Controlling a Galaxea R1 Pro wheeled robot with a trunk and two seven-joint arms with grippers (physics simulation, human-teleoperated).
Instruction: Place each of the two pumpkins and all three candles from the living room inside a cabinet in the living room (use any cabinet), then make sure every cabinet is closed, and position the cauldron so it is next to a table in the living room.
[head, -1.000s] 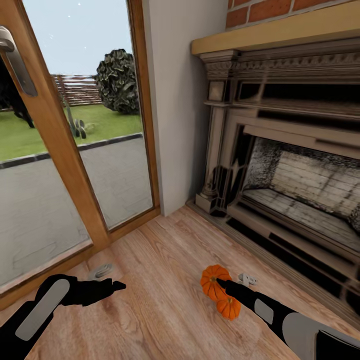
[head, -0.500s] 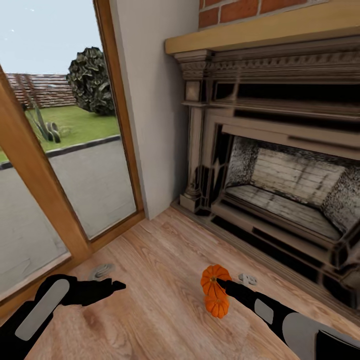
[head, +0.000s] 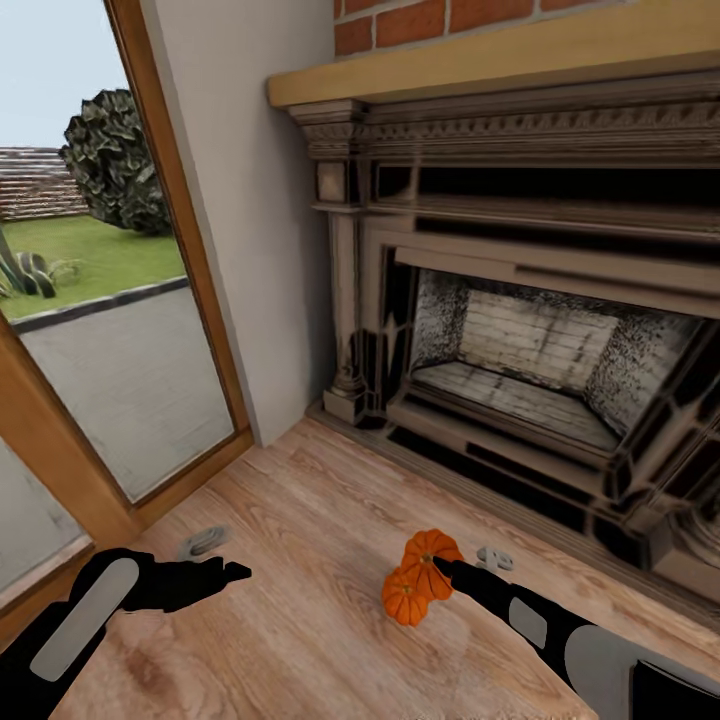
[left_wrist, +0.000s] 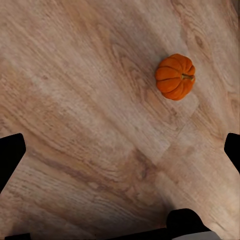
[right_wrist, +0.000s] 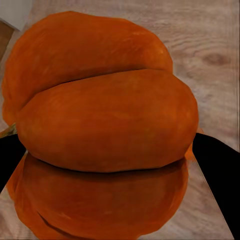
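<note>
Fireplace (head: 520, 360) beyond floor pumpkin (head: 405, 596), pincer-held pumpkin (head: 430, 553).

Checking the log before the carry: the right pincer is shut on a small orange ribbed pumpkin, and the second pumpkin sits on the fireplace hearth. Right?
Not quite. The second small orange ribbed pumpkin lies on the wooden plank floor, not the hearth, as the head view shows. The right pincer is indeed shut on the held pumpkin.

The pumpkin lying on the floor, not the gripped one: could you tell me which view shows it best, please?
The left wrist view: the loose pumpkin lies whole on the wood floor, ribs and stem clear. In the head view it is partly overlapped by the pumpkin in the right gripper. The right wrist view's close-up is the held pumpkin.
</note>
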